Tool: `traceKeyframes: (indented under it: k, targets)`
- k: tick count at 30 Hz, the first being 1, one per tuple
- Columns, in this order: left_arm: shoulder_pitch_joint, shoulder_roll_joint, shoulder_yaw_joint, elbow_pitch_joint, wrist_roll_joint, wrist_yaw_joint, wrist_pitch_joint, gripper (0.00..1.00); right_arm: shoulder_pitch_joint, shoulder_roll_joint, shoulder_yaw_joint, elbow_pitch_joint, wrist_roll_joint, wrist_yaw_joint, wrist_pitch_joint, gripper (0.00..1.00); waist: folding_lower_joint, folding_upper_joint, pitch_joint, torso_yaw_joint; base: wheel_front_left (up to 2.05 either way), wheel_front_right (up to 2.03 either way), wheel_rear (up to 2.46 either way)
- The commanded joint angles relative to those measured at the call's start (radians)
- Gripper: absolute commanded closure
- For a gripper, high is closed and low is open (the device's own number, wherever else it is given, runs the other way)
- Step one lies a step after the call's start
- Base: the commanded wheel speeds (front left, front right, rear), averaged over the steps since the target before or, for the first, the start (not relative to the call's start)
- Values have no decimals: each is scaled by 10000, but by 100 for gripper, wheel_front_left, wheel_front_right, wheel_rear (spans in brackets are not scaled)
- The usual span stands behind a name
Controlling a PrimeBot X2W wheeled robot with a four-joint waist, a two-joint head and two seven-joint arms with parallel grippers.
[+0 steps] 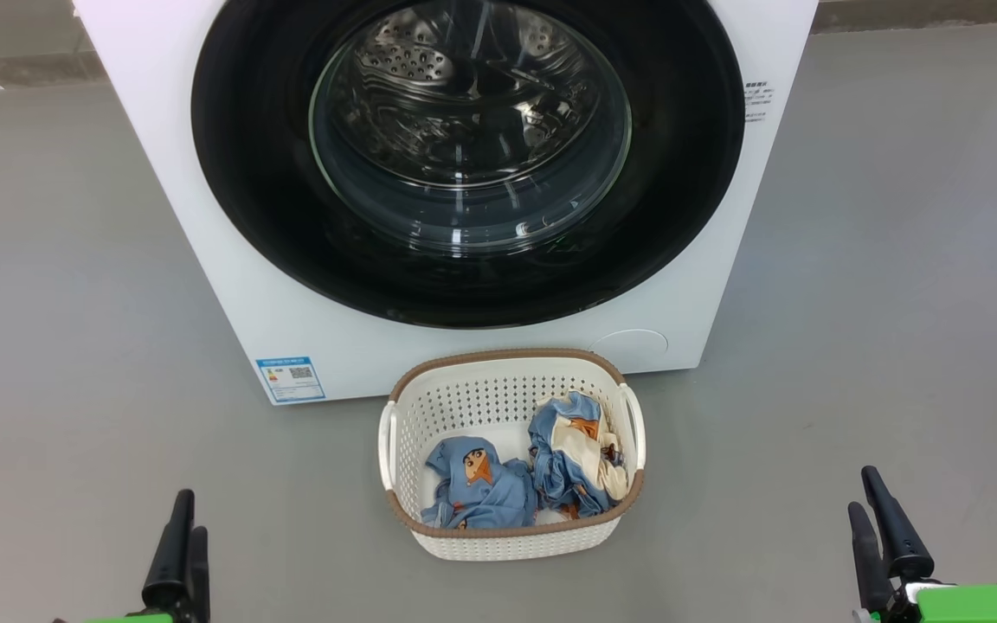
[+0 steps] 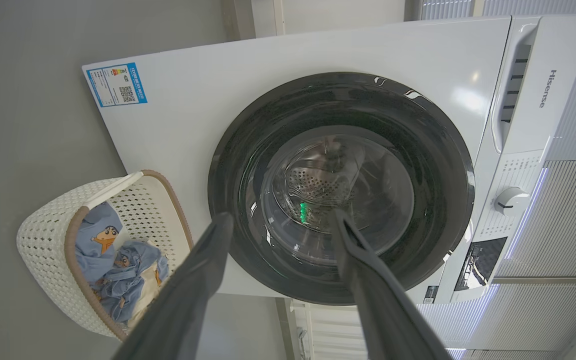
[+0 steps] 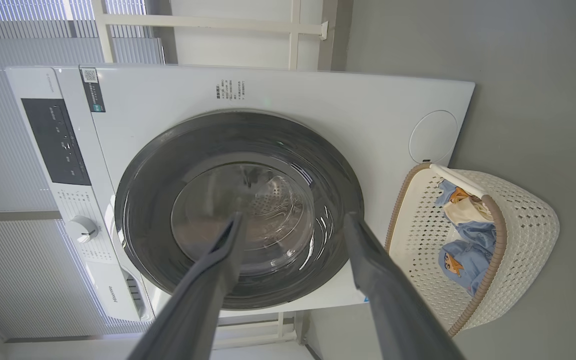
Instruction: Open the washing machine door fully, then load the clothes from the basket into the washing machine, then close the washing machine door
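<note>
The white washing machine (image 1: 308,346) stands ahead with its round glossy black door (image 1: 273,173) lying flush against the front; the steel drum shows through the glass. On the floor before it sits the cream basket (image 1: 507,355), holding two blue clothes: one with a cartoon face (image 1: 477,493) and one with cream patches (image 1: 576,450). My left gripper (image 1: 183,536) and right gripper (image 1: 884,528) hover low, well short of the basket, both open and empty. Each wrist view looks between spread fingers, my left gripper (image 2: 282,215) and right gripper (image 3: 294,217), at the door (image 2: 248,150) (image 3: 168,165).
Grey floor surrounds the machine and the basket. A blue energy sticker (image 1: 291,379) and a round filter cap (image 1: 628,342) sit low on the front. The control panel with its knob (image 2: 510,201) is along the machine's top. Window blinds and a white frame stand behind.
</note>
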Motion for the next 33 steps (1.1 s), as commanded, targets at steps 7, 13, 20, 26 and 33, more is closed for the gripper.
traceKeyframes:
  k: [7,13,20,26,33]
  targets:
    - [-519,363,-179,-338,786,-38,-340,0,-376,-346,269,-388,-733,-3,-393,0,-2,0,2,3,0,0,0]
    - [-578,383,-157,-333,1862,-26,-526,0,-436,-546,457,-357,-1507,-3,-688,0,-2,0,-4,9,0,0,0]
    - [-561,296,-62,-462,3259,-1,-735,0,-533,-720,578,-259,-2785,-4,-960,0,-2,0,-28,16,0,0,0]
    - [-532,241,-34,-526,4189,-8,-913,0,-585,-752,626,-226,-3986,-5,-1156,0,-2,0,-58,30,0,0,0]
    - [-519,238,-80,-551,5378,61,-1092,0,-618,-789,656,-229,-5205,-5,-1341,0,-2,0,-87,40,0,0,0]
